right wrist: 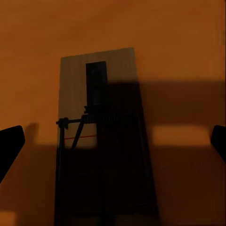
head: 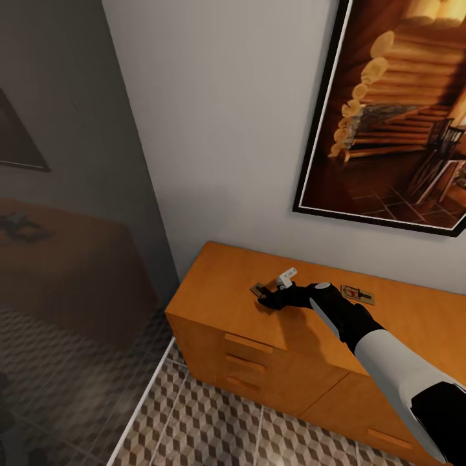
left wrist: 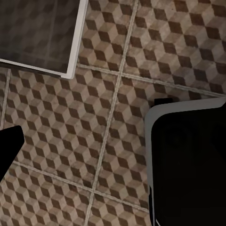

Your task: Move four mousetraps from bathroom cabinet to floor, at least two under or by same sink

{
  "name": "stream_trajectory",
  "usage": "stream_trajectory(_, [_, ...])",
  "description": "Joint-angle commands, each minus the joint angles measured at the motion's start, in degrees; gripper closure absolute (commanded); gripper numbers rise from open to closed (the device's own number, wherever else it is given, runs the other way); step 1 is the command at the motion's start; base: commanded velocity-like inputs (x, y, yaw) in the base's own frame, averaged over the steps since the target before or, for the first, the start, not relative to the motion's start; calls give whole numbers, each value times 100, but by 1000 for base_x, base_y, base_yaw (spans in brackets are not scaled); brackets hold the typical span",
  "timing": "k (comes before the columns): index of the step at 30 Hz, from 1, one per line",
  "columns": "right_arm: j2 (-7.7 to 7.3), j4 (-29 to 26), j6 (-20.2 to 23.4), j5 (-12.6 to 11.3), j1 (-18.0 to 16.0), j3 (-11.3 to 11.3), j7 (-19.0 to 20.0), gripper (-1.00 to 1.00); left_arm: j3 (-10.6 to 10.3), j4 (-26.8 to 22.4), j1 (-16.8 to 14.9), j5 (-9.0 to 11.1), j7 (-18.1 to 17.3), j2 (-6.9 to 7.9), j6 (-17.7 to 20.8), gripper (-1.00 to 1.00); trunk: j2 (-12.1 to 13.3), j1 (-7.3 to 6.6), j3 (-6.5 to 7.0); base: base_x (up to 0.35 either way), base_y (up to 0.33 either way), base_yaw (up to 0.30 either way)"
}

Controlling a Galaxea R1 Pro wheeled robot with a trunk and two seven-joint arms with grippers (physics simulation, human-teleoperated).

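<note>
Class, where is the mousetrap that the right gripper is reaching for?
In the head view, the mousetrap lies on the cabinet top, just left of the right gripper, below the framed picture.

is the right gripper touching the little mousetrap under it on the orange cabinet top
Apart. In the right wrist view the gripper's two dark fingers sit wide to either side of the small flat wooden mousetrap, with bare orange-brown wooden cabinet top between them; nothing is clamped.

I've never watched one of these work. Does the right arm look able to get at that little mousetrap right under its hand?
Probably yes. The right gripper sits over the mousetrap on the cabinet top, fingertips spread to either side, with nothing between them.
</note>
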Motion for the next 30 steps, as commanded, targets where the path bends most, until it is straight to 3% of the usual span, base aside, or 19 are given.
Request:
stream_trajectory(1, [-11,4,30,40,-2,33,-47,-100,-49,21,-9,44,8,-3,-36,-100,-9,4,-12,0,0,0])
stream_trajectory(28, [-11,68,30,92,-4,37,-145,-100,-49,21,-9,44,8,-4,-36,-100,-9,4,-12,0,0,0])
stream_trajectory(29, [-11,69,30,92,-5,36,-145,100,-49,21,-9,44,8,-4,-36,-100,-9,4,-12,0,0,0])
stream_trajectory(30, [-11,69,30,90,-4,38,-145,100,-49,21,-9,44,8,-4,-36,-100,-9,4,-12,0,0,0])
